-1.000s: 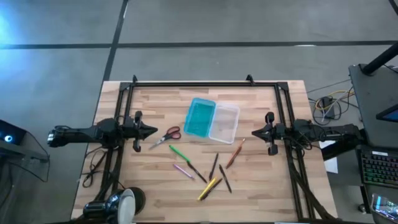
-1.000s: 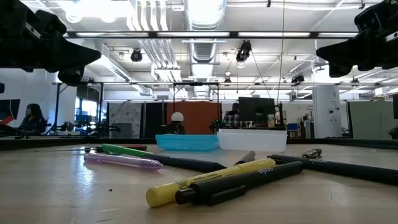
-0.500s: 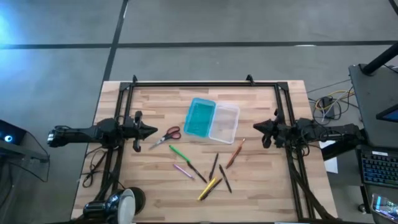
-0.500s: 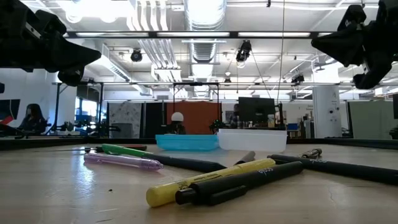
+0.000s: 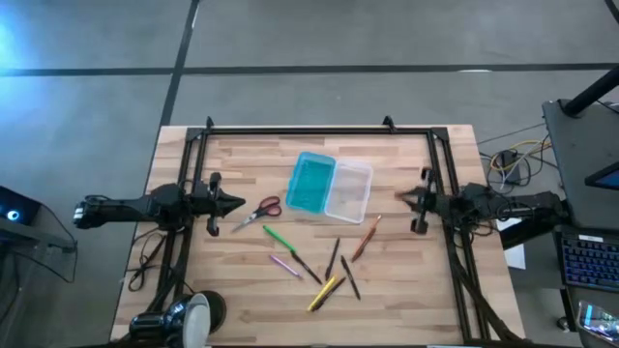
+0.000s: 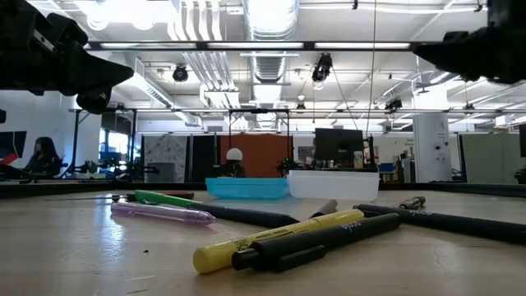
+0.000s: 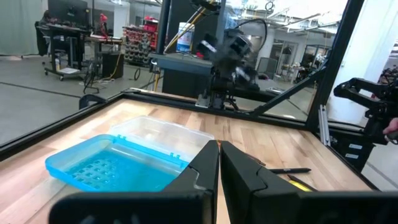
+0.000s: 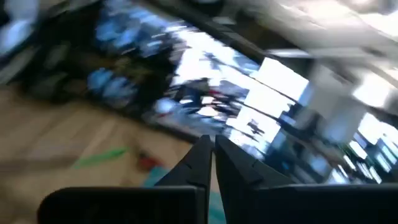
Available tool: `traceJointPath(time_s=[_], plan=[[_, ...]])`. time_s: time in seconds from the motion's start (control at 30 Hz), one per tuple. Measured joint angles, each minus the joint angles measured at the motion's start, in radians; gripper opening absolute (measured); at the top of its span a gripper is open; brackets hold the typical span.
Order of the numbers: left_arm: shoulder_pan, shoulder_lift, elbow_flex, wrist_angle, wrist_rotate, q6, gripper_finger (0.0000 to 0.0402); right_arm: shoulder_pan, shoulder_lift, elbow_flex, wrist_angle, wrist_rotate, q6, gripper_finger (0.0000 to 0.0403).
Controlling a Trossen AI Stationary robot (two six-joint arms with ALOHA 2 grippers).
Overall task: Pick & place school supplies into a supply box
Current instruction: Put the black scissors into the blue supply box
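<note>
Since a second ago, we see the right gripper [image 5: 418, 200] has twisted at its wrist and blurred, staying near the table's 3 o'clock edge; nothing on the table has moved, so we judge the task barely begun, no item picked. Its fingers [image 8: 200, 163] sit nearly touching, closed on nothing. The left gripper [image 5: 224, 204] waits at 9 o'clock, unchanged, fingers [image 7: 205, 168] together, empty, pointing toward the scissors [image 5: 259, 212] just beside its tip. The box [image 5: 329, 188] lies open at table centre, teal half toward 9 o'clock, clear half toward 3, both empty as far as we can tell. Pens are scattered at 6 o'clock of the box: green pen [image 5: 277, 237], pink pen [image 5: 284, 265], orange pen [image 5: 366, 239], yellow pen [image 5: 322, 292], and dark pens [image 5: 349, 277]. All lie outside the box.
</note>
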Motion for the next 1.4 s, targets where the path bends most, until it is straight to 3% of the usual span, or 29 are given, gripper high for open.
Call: traceJointPath(time_s=[0.2,0.37,0.47,0.6,0.67,0.73,0.83,0.97,1.07,1.27,1.4], plan=[[0.000,0.001,0.000,0.000,0.000,0.000,0.0000,0.000,0.002,0.001,0.052,0.264,0.748,0.0013],[0.000,0.000,0.000,0.006,-0.003,0.001,0.0000,0.000,0.011,0.001,0.043,0.358,1.170,0.0013],[0.005,0.006,0.000,0.066,-0.073,-0.015,0.0000,0.000,0.045,0.000,0.026,0.402,1.390,0.0013],[0.003,0.006,0.000,0.255,-0.083,-0.433,0.0000,0.000,0.090,0.001,0.035,0.477,1.384,0.0013],[0.003,0.006,0.000,0.342,-0.135,-0.635,0.0000,0.000,0.112,0.000,0.057,0.540,1.390,0.0013],[0.003,0.007,0.000,0.420,-0.209,-0.731,0.0000,-0.001,0.132,0.000,0.113,0.587,1.385,0.0013],[0.003,0.006,0.000,0.461,-0.350,-0.702,0.0000,-0.001,0.158,0.000,0.175,0.638,1.340,0.0013],[0.003,0.006,0.000,0.516,-0.672,-0.652,0.0000,-0.001,0.167,0.000,0.266,0.642,1.286,0.0013],[0.003,0.007,0.000,0.560,-0.793,-0.648,0.0000,-0.001,0.165,0.000,0.296,0.618,1.277,0.0013],[0.004,0.028,0.007,0.606,-0.704,-0.649,0.0002,0.000,0.178,0.000,0.261,0.613,1.269,0.0013],[0.005,0.117,0.090,0.540,-0.699,-0.630,0.0028,0.000,0.200,0.000,0.178,0.605,1.313,0.0031]])
